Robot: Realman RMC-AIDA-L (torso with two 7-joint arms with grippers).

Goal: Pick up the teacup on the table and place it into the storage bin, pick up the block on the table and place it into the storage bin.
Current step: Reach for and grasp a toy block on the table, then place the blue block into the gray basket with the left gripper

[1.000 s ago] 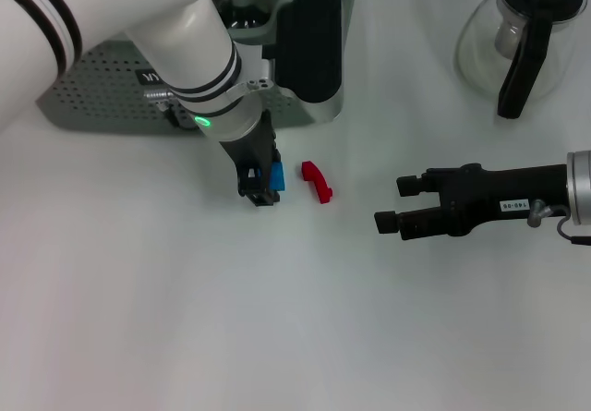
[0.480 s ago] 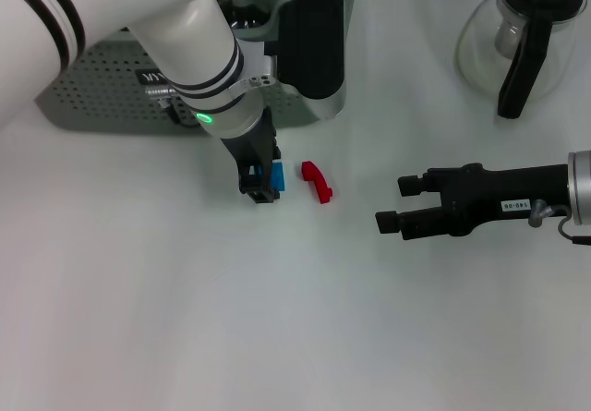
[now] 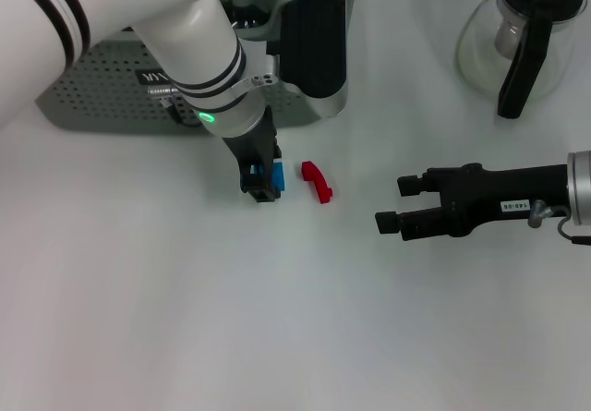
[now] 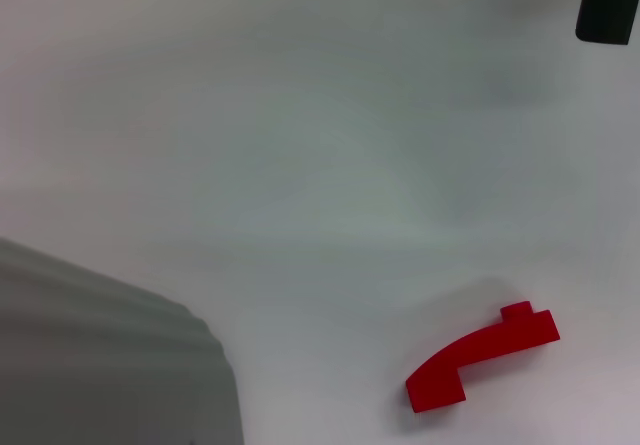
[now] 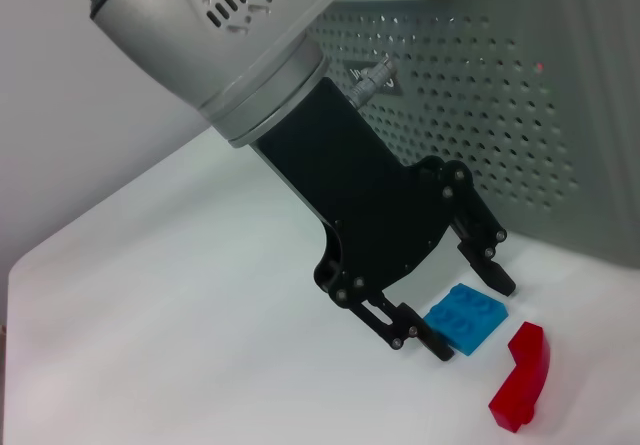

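Left gripper (image 5: 465,315), jaws closed on the flat blue studded block (image 5: 466,319), with the curved red brick (image 5: 521,377) beside it.

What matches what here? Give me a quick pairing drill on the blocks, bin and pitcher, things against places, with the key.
Things:
1. blue block
2. red curved block
3. storage bin
4. glass pitcher

Places:
A. far right corner of the table
B. gripped between the fingers of the left gripper
C. behind the left arm, at far left
D. loose on the table, just to the right of the left gripper

Pairs: 1-B, 2-D, 3-C, 4-A
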